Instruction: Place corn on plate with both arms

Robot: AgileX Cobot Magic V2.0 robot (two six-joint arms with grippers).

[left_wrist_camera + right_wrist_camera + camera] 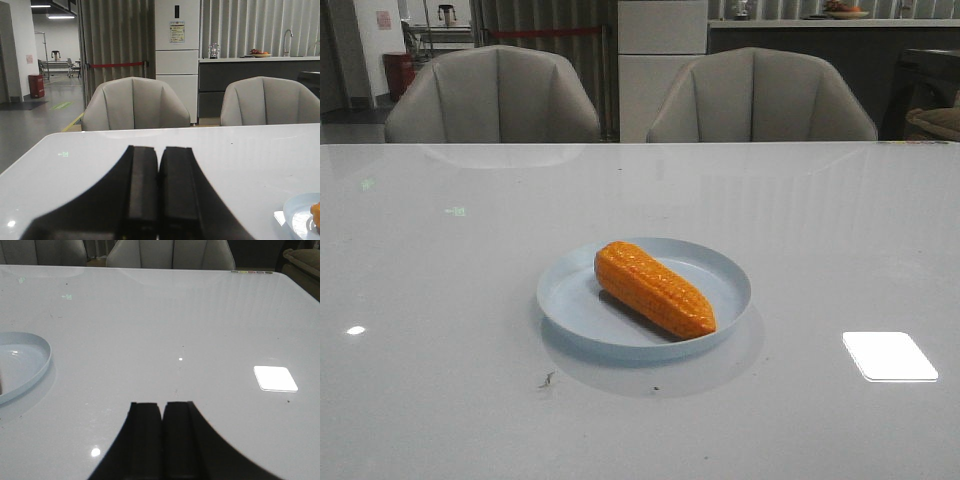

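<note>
The orange-yellow corn [655, 288] lies diagonally on the pale blue plate [720, 272] at the middle of the white table, its tapered end toward the near right. No arm shows in the front view. My left gripper [159, 149] is shut and empty, off to the left of the plate; the plate's rim [295, 207] and a sliver of corn [316, 212] show at the edge of the left wrist view. My right gripper [161, 404] is shut and empty, to the right of the plate, whose rim [42, 347] shows in the right wrist view.
Two grey chairs [495, 95] [760, 95] stand behind the table's far edge. A bright light reflection [888, 356] lies on the table at the near right. A counter and cabinets stand further back.
</note>
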